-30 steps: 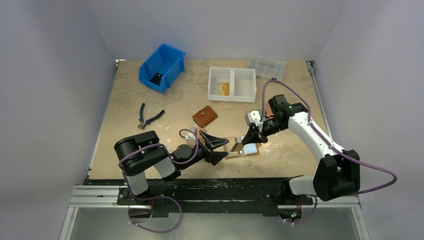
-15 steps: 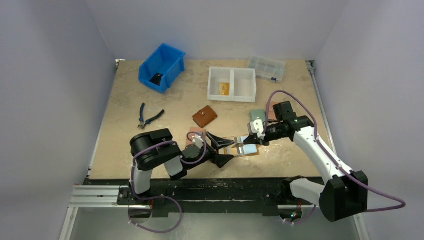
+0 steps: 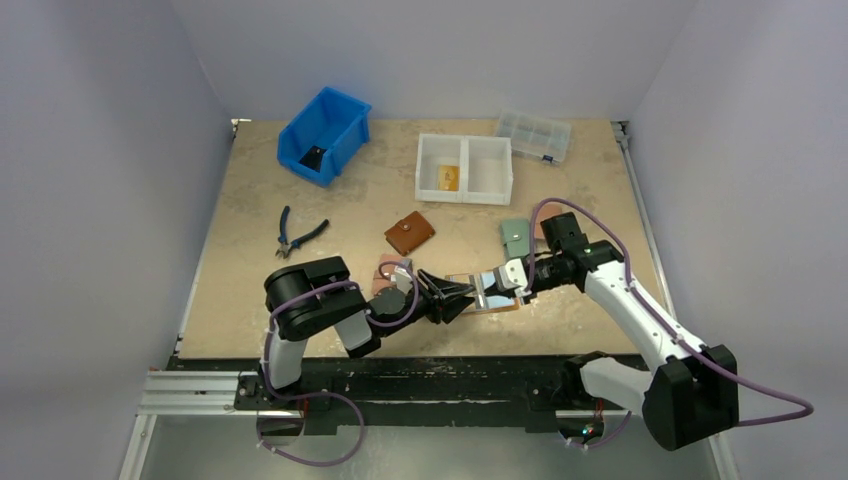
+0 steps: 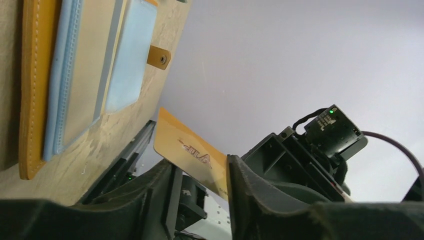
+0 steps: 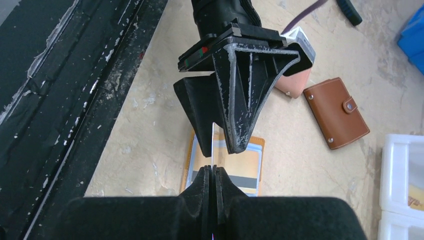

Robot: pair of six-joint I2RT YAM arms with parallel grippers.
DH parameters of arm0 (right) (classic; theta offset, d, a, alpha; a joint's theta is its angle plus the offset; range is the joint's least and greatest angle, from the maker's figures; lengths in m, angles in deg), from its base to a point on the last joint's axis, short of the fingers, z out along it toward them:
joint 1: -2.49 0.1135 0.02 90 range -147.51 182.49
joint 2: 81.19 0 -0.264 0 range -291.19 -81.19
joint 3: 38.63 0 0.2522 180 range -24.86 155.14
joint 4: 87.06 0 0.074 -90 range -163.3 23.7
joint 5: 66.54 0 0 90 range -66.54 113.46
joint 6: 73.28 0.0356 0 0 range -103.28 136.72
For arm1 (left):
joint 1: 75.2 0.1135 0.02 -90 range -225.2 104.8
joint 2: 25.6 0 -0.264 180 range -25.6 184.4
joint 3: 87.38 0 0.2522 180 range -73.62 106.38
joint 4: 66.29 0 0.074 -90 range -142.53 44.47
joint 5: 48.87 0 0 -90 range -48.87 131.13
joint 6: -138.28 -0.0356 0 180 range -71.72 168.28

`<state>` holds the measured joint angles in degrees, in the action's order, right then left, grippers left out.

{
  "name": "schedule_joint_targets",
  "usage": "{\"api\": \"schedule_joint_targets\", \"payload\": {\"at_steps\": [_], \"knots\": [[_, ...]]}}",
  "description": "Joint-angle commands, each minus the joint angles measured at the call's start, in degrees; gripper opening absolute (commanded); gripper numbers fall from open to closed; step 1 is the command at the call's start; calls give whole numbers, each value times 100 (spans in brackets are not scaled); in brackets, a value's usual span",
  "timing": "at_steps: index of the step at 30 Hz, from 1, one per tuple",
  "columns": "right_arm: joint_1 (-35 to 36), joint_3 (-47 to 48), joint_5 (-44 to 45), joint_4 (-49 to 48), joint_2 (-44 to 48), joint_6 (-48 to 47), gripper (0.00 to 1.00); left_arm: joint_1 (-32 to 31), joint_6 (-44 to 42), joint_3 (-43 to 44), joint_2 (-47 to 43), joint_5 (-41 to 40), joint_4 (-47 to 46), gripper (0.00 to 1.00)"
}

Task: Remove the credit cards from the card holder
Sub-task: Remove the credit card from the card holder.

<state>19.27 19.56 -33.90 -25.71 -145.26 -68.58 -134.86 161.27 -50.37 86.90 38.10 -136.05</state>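
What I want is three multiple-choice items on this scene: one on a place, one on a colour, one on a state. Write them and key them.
1. In the top view, which compartment of the white tray holds the yellow item?
A. the left one
B. the right one
C. both

2. What colour is the credit card held up in the air?
A. pale blue
B. green
C. orange-yellow

3. How is the right claw?
A. wide open
B. shut on the credit card
C. shut on nothing

Key:
1 A, the yellow item lies left of the tray's divider.
2 C, the left wrist view shows the card's orange-yellow face.
3 B, the right wrist view shows its jaws pinching the card's thin edge.
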Motion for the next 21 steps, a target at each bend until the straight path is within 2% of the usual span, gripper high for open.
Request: {"api": "schedule_joint_targets", "payload": {"at_steps": [1,3,5,7,10,11,13,16,21], "knots": [[79,-102,-38,186,146,-571,0,-20,-4,2,-9,-119,-1835,28],[101,-122,-7,218,142,-644,0,-14,-53,-3,-52,-119,-1843,9],[115,-129,-46,295,158,-751,5,-13,-138,-1,-83,-115,-1838,0],[115,-127,-129,400,157,-856,22,-6,-206,-12,-103,-110,-1842,0],[93,-74,-307,639,150,-1049,64,35,-422,-50,-161,-66,-1844,0],[55,-25,-390,767,142,-1152,75,55,-563,-67,-201,-33,-1843,0],[-65,135,-582,1048,120,-1259,87,146,-898,-144,-293,35,-1848,0],[-251,422,-783,1511,28,-1337,98,323,-1935,-271,-473,249,-1850,0],[-432,607,-777,1706,-48,-1191,99,662,-4304,-504,-815,975,-1813,0]]}}
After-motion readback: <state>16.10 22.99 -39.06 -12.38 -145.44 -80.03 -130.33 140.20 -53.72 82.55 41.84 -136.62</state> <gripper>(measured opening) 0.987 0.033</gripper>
